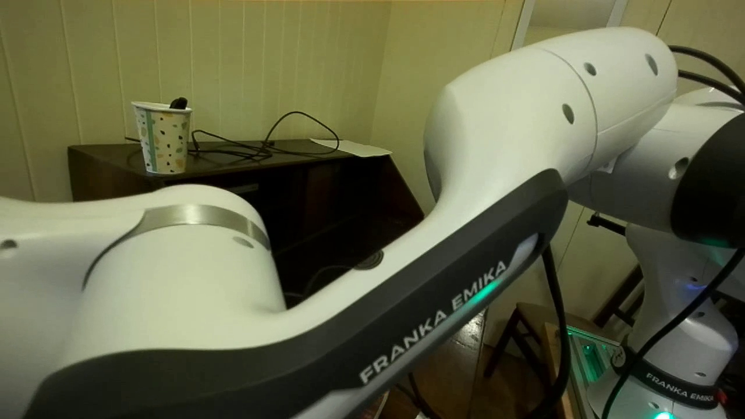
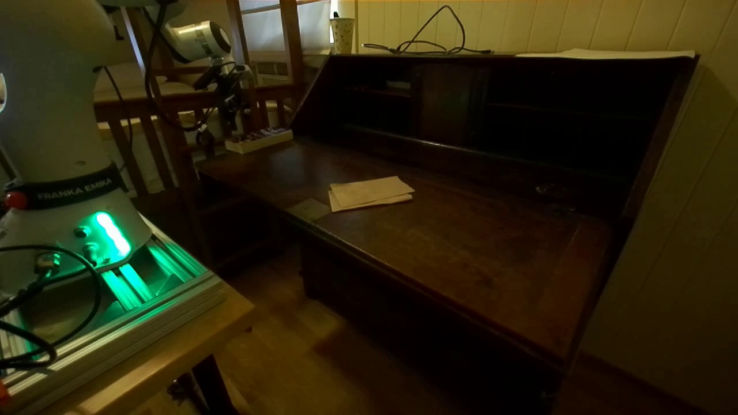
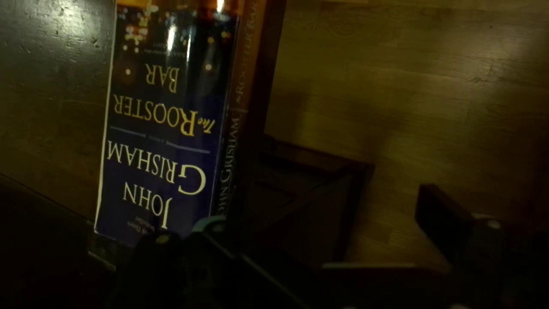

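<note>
Light, 3 views: low to moderate, yellowish cast. Arm [image 1: 506, 122], in an exterior view: pale, softly shaded, green glow along its strip [image 1: 482, 293]. Base light [image 2: 112, 235], in an exterior view: saturated green, near white at centre, spilling onto the frame [image 2: 134, 285]. Shelf recess [image 2: 559, 127]: deep shadow, detail lost. Wrist view: very dim; white glare on the worktop [image 3: 55, 25]; bright streaks across the glossy book [image 3: 163, 124]; claw [image 3: 317, 208] near-black, edges soft.

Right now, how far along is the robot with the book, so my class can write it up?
Looks done: getting near; the gripper is close to the book in the wrist view. In hand: nothing gripped; the jaws stand wide apart, though contact can't be judged. Left, probably: closing on the book, which lies on the desk.
</note>
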Tool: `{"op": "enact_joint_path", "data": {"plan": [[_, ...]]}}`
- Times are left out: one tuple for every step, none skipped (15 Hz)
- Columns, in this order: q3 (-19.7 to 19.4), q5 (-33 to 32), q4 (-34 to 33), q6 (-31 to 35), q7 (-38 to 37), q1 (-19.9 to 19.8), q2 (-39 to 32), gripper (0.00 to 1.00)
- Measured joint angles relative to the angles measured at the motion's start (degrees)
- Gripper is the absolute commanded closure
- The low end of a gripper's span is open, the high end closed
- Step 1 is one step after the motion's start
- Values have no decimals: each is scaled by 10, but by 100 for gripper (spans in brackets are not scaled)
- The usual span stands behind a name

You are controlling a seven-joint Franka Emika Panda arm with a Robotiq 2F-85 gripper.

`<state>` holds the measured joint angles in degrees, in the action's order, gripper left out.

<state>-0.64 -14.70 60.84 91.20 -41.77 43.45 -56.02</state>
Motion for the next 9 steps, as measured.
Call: {"op": "enact_joint_path", "data": {"plan": [[-4, 0, -1, -5, -9, 2, -4, 0], [-8, 0, -2, -10, -17, 4, -10, 0], [-13, -2, -4, -16, -24, 7, -15, 0], [-18, -7, -8, -27, -31, 10, -20, 0], [-21, -13, -14, -42, -37, 13, -27, 0], [-24, -20, -22, -56, -41, 16, -34, 0], [-28, -27, -29, -71, -45, 19, -41, 0], [-31, -33, -38, -88, -50, 22, -48, 0], [-34, -40, -46, -104, -54, 25, -56, 0]]}}
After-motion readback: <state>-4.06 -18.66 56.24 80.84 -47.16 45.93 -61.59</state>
